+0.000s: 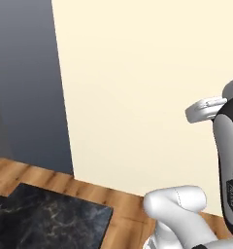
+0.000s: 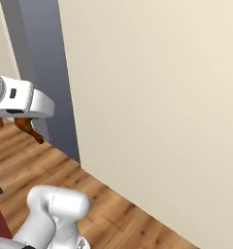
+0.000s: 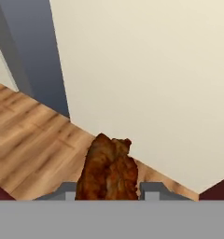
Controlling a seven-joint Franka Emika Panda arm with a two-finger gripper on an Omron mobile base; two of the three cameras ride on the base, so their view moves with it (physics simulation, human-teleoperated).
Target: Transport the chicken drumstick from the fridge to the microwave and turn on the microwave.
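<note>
The chicken drumstick (image 3: 107, 170) is a brown, rough piece of meat standing between my two grey fingertips (image 3: 67, 190). My gripper (image 3: 109, 191) is shut on it. From the right base view the drumstick (image 2: 29, 128) hangs under the white hand, above the wooden floor, with the gripper (image 2: 22, 121) at its top end. The microwave is out of view. A tall grey panel (image 1: 31, 87) stands at the left; I cannot tell whether it belongs to the fridge.
A broad cream wall (image 1: 147, 87) faces me, meeting the wooden floor (image 2: 113, 209) close ahead. A dark marbled slab (image 1: 45, 219) lies low at the left. Dark red edges (image 3: 219, 189) show at the corners of the hand view.
</note>
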